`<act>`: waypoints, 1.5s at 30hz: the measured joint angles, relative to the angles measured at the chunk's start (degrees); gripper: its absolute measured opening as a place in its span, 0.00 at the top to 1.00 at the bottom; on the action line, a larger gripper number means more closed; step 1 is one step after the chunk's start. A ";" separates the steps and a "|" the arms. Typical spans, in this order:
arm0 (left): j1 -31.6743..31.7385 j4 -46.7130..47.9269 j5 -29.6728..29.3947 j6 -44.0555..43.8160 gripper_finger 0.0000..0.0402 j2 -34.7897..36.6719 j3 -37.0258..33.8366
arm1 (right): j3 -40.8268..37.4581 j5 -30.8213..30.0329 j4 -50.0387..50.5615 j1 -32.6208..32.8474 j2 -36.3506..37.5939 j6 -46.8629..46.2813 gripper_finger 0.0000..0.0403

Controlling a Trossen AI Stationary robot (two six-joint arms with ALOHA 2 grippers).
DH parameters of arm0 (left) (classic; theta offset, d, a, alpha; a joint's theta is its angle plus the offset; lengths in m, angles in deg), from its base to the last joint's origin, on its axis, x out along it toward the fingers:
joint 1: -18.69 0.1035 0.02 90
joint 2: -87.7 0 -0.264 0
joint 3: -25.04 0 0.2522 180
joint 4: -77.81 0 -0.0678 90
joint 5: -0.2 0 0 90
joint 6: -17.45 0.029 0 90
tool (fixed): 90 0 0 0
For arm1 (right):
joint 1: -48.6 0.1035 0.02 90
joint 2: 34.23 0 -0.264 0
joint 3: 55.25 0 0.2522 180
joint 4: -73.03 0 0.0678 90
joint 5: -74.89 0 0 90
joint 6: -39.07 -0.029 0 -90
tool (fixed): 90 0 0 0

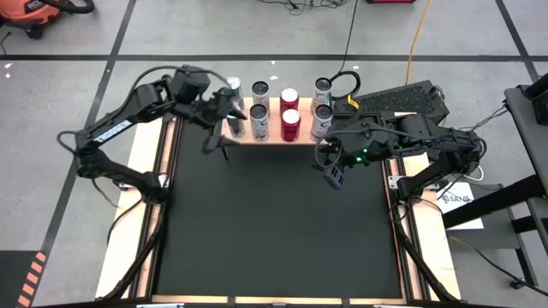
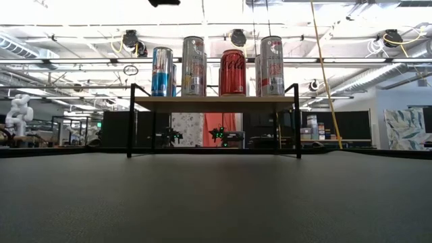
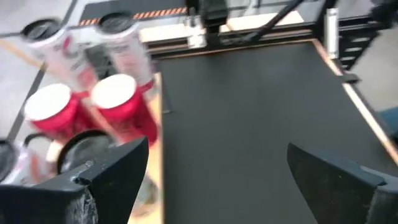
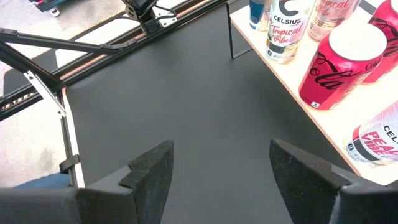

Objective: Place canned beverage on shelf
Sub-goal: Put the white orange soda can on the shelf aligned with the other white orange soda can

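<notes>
The shelf (image 1: 274,137), a light-wood board on thin black legs, stands at the table's far edge; it also shows in the low view (image 2: 216,103). Several cans stand upright on it in two rows, among them a blue one (image 2: 162,71) at its left end, two red ones (image 1: 290,125) and white ones (image 1: 322,120). My left gripper (image 1: 229,109) hovers above the shelf's left end, open and empty (image 3: 217,180). My right gripper (image 1: 334,175) is open and empty (image 4: 221,168) above the mat, just on the near side of the shelf's right end.
The black mat (image 1: 274,222) covers the table between the wooden edge strips. Aluminium frame rails (image 1: 158,214) run along both sides. A bulky black box-like thing and cables lie beyond the far right corner.
</notes>
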 joint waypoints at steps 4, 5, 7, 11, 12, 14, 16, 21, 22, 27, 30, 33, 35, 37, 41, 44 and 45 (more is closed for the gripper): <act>-3.23 2.09 -0.89 -0.09 0.04 2.02 0.00 | 0.00 0.00 0.00 0.02 0.00 0.05 0.39; -4.13 2.33 -1.71 -0.19 0.04 2.35 0.00 | 0.00 0.00 0.00 0.02 0.00 0.05 0.39; -5.81 3.14 -3.87 -1.42 0.04 3.04 0.00 | 0.00 0.00 0.02 0.00 0.00 -0.02 0.39; -9.27 4.41 -6.45 -2.89 0.04 3.68 0.00 | 0.00 0.00 0.00 0.01 0.00 0.01 0.39; -9.98 4.96 -6.85 -2.96 0.04 3.70 0.00 | 0.00 0.00 0.01 0.02 0.01 -0.02 0.39; -11.44 5.44 -7.37 -3.09 0.04 3.71 -0.02 | 0.00 0.00 0.00 0.00 0.00 0.01 0.39; -12.93 5.91 -7.45 -3.75 0.04 3.81 -0.02 | -0.01 0.00 0.01 0.02 0.01 0.05 0.39; -16.11 6.78 -7.54 -6.03 0.04 3.81 -0.02 | 0.00 0.00 0.00 0.02 0.00 0.22 0.39; -16.71 7.18 -7.53 -6.04 0.04 3.81 -0.02 | -0.01 0.00 0.01 0.01 0.01 0.37 0.39; -19.15 8.72 -9.80 -7.64 0.04 3.81 -0.02 | 0.00 -0.02 -1.20 0.02 0.00 0.37 0.39; -20.46 8.72 -12.86 -9.60 0.04 3.81 -0.02 | 0.00 -0.03 -2.97 0.01 0.00 1.71 0.39; -21.91 8.72 -13.46 -11.80 0.04 3.98 -0.04 | 0.00 -0.31 -5.06 -0.03 0.00 1.82 0.39; -22.90 8.70 -13.46 -13.52 0.04 4.12 -0.04 | 0.00 -0.28 -6.94 -0.52 0.00 1.84 0.39; -23.88 8.70 -13.53 -15.13 0.04 4.27 -0.04 | 0.00 -0.17 -8.54 -0.95 0.00 1.85 0.39; -26.06 8.68 -13.83 -16.57 0.04 4.69 -0.07 | 0.00 -0.13 -10.72 -1.13 0.00 2.70 0.39; -27.52 8.65 -13.84 -16.97 0.04 4.88 -0.07 | 0.00 -0.31 -11.63 -1.09 0.00 5.91 0.39; -27.98 8.63 -14.20 -17.73 0.04 4.88 -0.07 | 0.00 -0.81 -12.06 -1.09 0.01 6.85 0.39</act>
